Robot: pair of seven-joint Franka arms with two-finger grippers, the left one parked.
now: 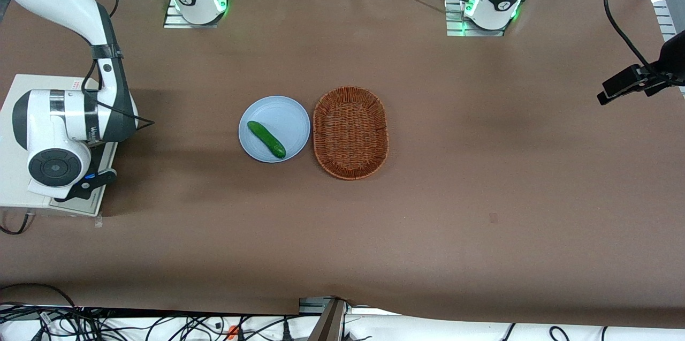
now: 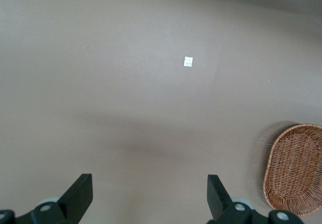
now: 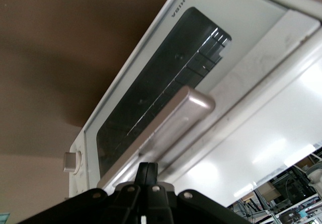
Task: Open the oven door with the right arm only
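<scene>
Gripper (image 3: 147,169) of the right arm (image 1: 64,132) sits right at the silver bar handle (image 3: 161,128) of the oven door (image 3: 161,78); fingers pressed together, not clasping the bar. Door looks shut against the cream oven body (image 1: 10,116), at the working arm's end of the table (image 1: 481,169). Plate (image 1: 281,111) with cucumber (image 1: 266,139) and wicker basket (image 1: 350,132) mid-table, just beside each other.

Oven door (image 3: 166,83): cream-white rectangular panel with dark glass window, brand lettering along one edge; appears shut against the oven body. Silver bar handle (image 3: 166,128) runs along the door's upper edge.

Right arm (image 1: 69,127): large white jointed arm with black bands and cables, bent over the oven at the working arm's end of the table. Its gripper (image 3: 147,176) sits at the handle.
</scene>
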